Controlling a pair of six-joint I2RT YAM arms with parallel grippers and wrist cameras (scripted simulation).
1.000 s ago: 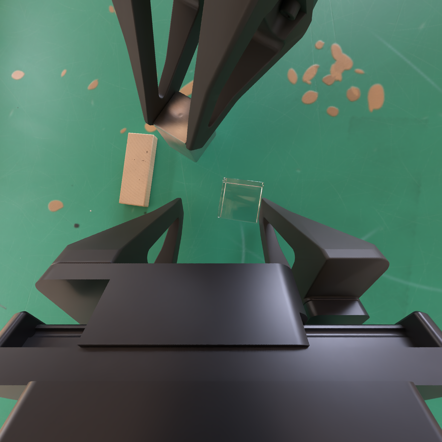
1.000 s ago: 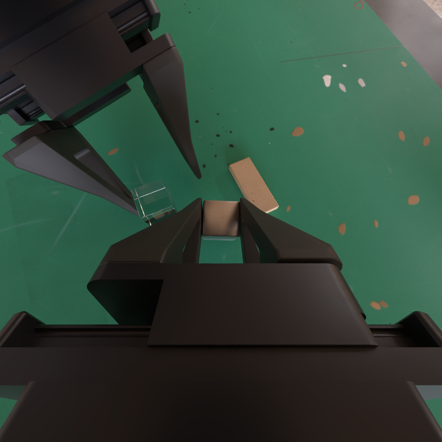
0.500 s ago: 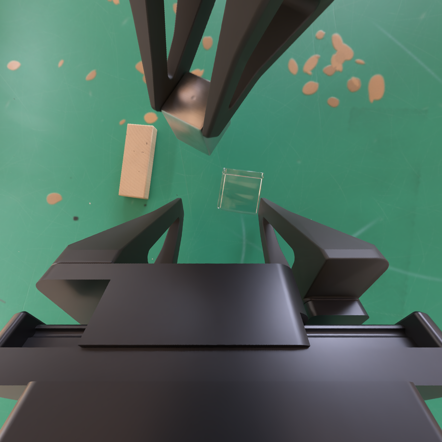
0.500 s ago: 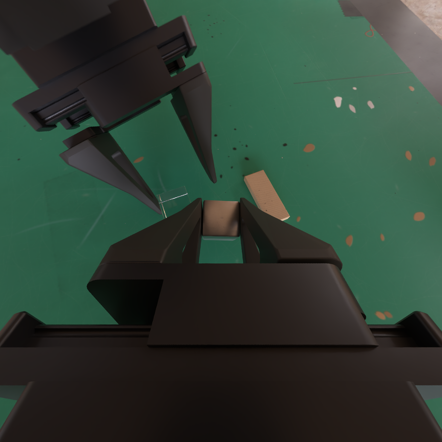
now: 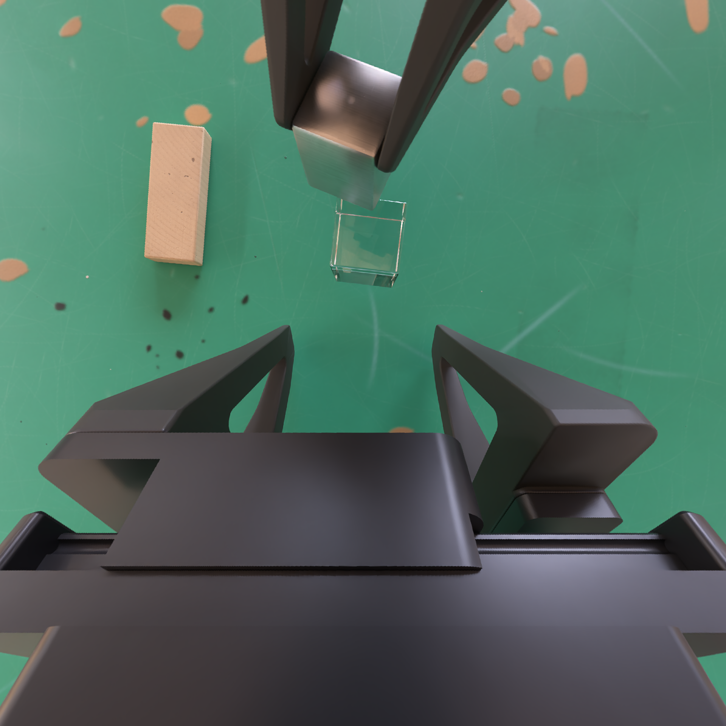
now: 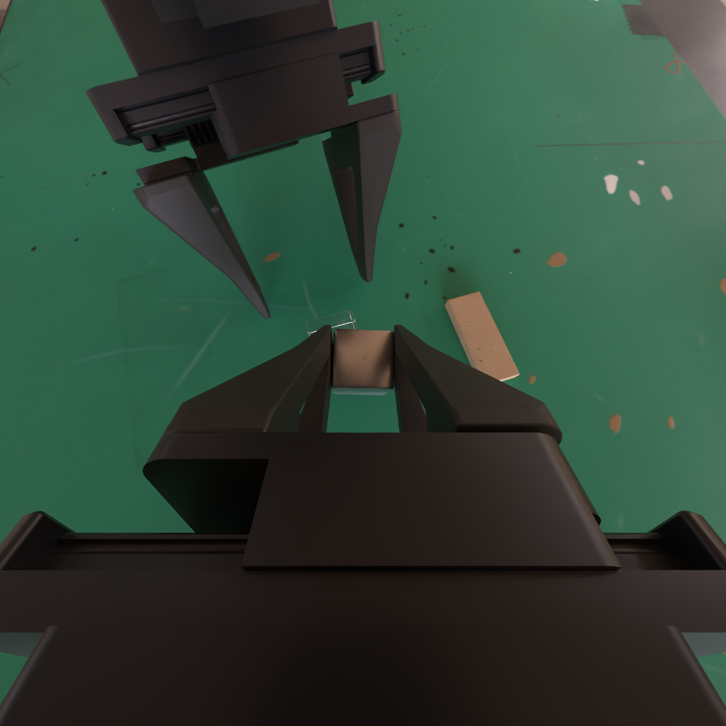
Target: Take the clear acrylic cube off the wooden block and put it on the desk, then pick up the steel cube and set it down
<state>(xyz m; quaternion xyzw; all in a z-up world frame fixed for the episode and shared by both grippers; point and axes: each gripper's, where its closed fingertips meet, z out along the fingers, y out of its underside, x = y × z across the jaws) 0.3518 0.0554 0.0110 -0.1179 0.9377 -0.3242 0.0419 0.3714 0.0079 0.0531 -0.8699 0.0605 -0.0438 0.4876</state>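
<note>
Green matting, scratched and flecked with tan and dark spots, covered the surface point(image 5: 550, 235) under both arms.

From the left wrist view, nearest the camera, the left pincer point(image 5: 362, 334) hung with its jaws wide apart and nothing between them. Just beyond its tips the clear acrylic cube point(image 5: 367, 247) sat on the surface, touching neither finger. To the left, well apart from it, the wooden block point(image 5: 177, 192) lay flat with nothing on top. Farther still, the right pincer point(image 5: 338, 149) came in from the far edge, clamped on the steel cube point(image 5: 345, 133), whose lower corner overlapped the far top edge of the clear cube from this angle; whether they touched could not be told.

From the right wrist view, the steel cube point(image 6: 362, 361) was pinched tight between that pincer's fingers point(image 6: 400, 353). A sliver of the clear cube point(image 6: 334, 318) peeked out just beyond, the block point(image 6: 481, 334) lay to the right, and the other pincer point(image 6: 318, 298) stood farther off.
</note>
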